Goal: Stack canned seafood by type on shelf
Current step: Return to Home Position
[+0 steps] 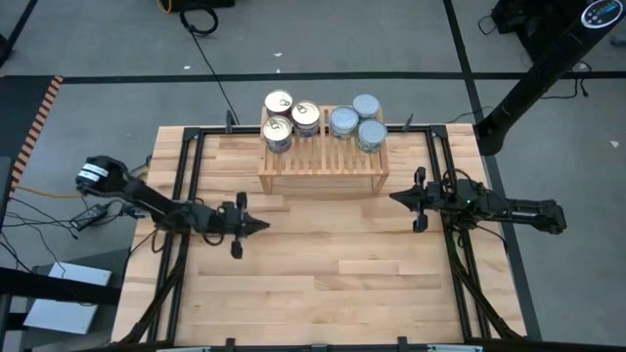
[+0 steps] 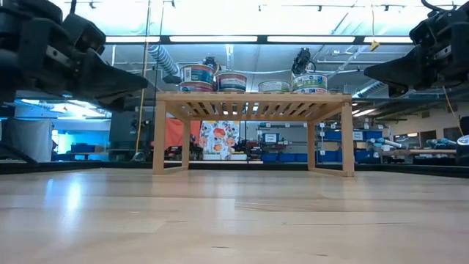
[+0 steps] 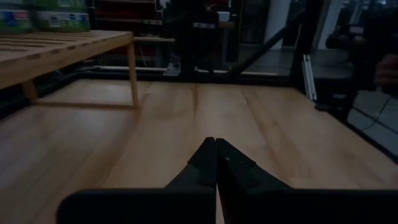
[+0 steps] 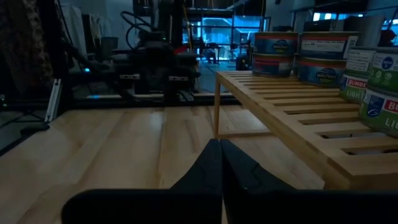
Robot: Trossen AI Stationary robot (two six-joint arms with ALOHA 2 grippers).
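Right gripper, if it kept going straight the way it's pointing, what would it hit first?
Most likely the shelf: the right gripper points along its front edge, and its far front leg sits almost dead ahead. It may just slip past; depth is unclear.

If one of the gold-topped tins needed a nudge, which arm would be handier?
Probably the left. The gold-topped tins stand on the shelf's left half, on the left gripper's side, while the right gripper lies nearer the silver-topped tins. Both grippers are shut and hold nothing.
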